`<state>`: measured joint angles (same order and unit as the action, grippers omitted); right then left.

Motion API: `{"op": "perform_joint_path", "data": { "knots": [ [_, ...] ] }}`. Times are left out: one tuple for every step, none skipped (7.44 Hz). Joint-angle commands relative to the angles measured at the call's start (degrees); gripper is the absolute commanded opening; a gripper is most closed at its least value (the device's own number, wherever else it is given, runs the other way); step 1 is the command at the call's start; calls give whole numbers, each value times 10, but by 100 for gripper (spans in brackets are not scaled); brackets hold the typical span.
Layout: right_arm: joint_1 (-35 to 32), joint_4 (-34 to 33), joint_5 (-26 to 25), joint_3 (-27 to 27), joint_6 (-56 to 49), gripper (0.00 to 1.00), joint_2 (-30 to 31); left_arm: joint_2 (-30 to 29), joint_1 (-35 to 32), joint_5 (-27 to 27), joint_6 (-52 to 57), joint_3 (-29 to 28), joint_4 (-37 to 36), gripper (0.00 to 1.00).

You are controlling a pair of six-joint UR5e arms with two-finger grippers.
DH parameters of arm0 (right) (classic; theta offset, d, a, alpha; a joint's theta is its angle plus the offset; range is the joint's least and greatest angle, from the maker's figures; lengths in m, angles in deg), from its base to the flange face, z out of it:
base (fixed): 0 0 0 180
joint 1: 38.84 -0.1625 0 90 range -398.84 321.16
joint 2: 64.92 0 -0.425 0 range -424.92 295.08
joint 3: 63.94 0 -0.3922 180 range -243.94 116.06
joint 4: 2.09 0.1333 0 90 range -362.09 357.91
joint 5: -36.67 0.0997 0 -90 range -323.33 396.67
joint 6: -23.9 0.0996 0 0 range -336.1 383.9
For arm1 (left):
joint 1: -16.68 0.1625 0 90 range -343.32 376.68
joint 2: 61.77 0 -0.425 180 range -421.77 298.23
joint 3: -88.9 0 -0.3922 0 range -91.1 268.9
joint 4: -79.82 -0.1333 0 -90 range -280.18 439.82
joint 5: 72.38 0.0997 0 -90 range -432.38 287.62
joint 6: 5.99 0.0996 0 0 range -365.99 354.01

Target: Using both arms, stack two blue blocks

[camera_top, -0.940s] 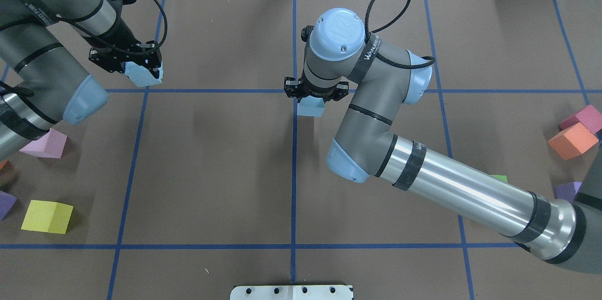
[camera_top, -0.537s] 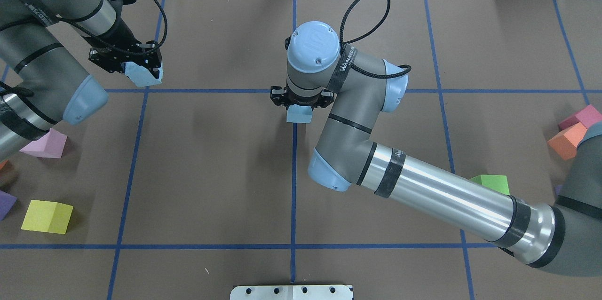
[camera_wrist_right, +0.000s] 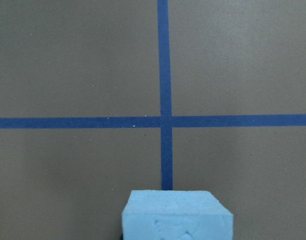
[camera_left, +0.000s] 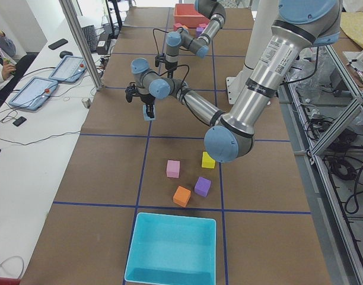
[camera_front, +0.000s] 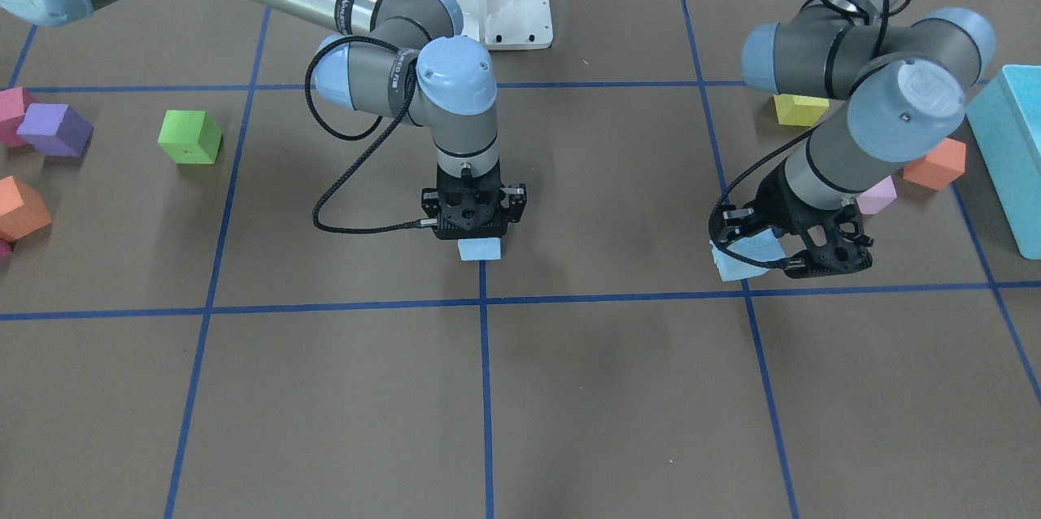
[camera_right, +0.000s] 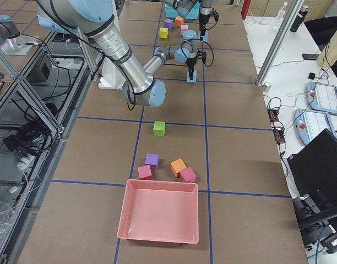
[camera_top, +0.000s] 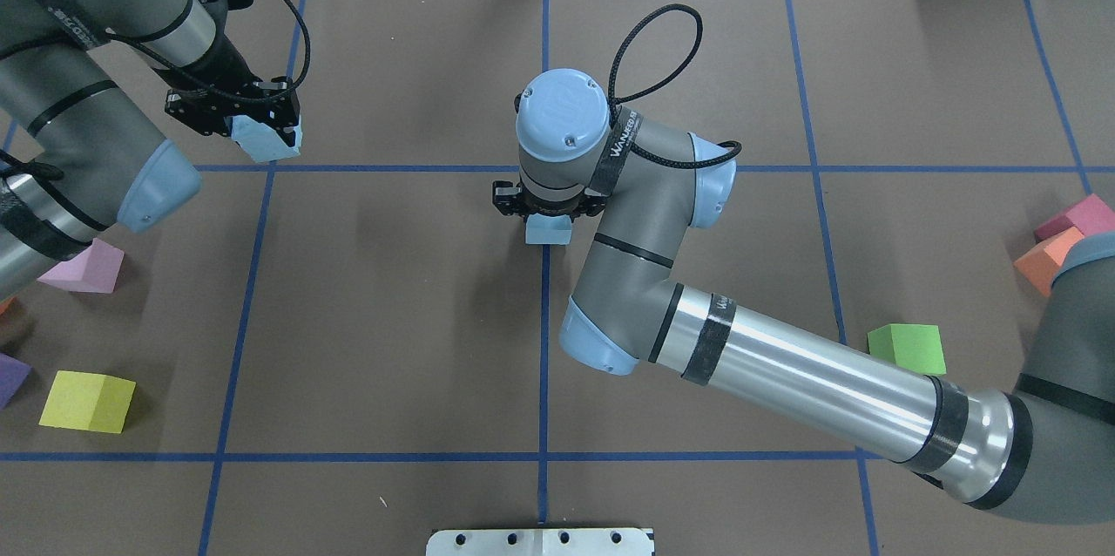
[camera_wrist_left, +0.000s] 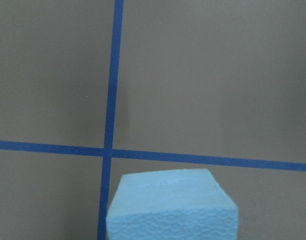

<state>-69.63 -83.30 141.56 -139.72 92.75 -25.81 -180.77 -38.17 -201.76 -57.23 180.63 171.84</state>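
Observation:
My right gripper (camera_top: 547, 218) is shut on a pale blue block (camera_top: 548, 232) and holds it low over the table's centre line, just on the robot's side of the blue tape crossing. That block also shows in the front view (camera_front: 480, 250) and the right wrist view (camera_wrist_right: 175, 216). My left gripper (camera_top: 261, 131) is shut on the other pale blue block (camera_top: 263, 141), tilted, above a tape crossing at the far left. That block shows in the front view (camera_front: 740, 253) and the left wrist view (camera_wrist_left: 170, 207). The two blocks are far apart.
A yellow cube (camera_top: 87, 401) and a pink cube (camera_top: 83, 268) lie near the left arm. A green cube (camera_top: 908, 348), an orange cube (camera_top: 1045, 261) and a magenta cube (camera_top: 1076, 216) lie on the right. A turquoise bin (camera_front: 1012, 153) stands at the table's left end.
My right arm has moved left and toward the robot with its blue block, to the centre line. The left arm and its block have not moved.

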Motion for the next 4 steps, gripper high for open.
{"op": "perform_joint_path", "data": {
  "knots": [
    [1,1,1,0,-1,95,-1,0,0,0,-1,1,0,51],
    [-1,3,1,-2,-3,100,-1,-3,0,0,-2,2,0,51],
    [-13,4,4,-8,-4,100,-1,-17,3,1,-9,0,-3,51],
    [-35,2,10,-28,-4,100,4,-48,17,2,-55,-6,-4,51]
  ]
}}
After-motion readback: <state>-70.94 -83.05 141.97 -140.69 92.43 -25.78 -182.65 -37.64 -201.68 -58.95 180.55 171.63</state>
